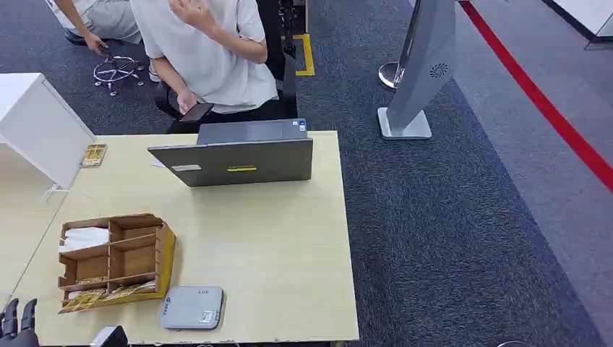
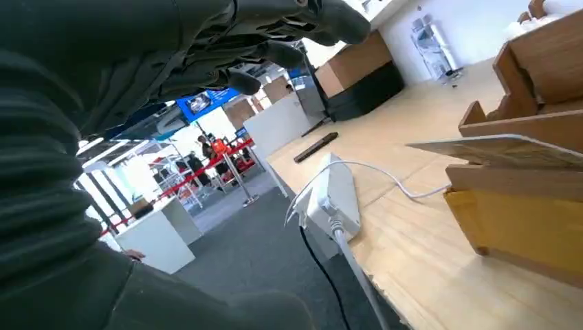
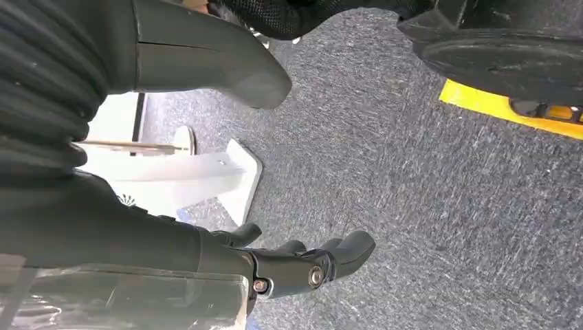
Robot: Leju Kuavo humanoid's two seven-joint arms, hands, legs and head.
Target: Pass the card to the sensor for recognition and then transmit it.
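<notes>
A light wooden table [image 1: 275,238] stood on dark carpet. Your cards [image 1: 83,299] lay in the wooden organizer's [image 1: 116,260] front slot, just beside your left hand [image 1: 18,322], which hovered empty with fingers apart. The grey card reader [image 1: 192,307] sat beyond. Your right hand [image 3: 206,206] hung open over carpet.

Left hand [image 1: 16,323] cut off at head view's bottom-left corner, just fingertips showing. Seated person [image 1: 209,54] cropped at top edge, head out of frame. Label on grey reader [image 1: 192,308] too small to read. Laptop [image 1: 238,160] screen faces away, hidden.
</notes>
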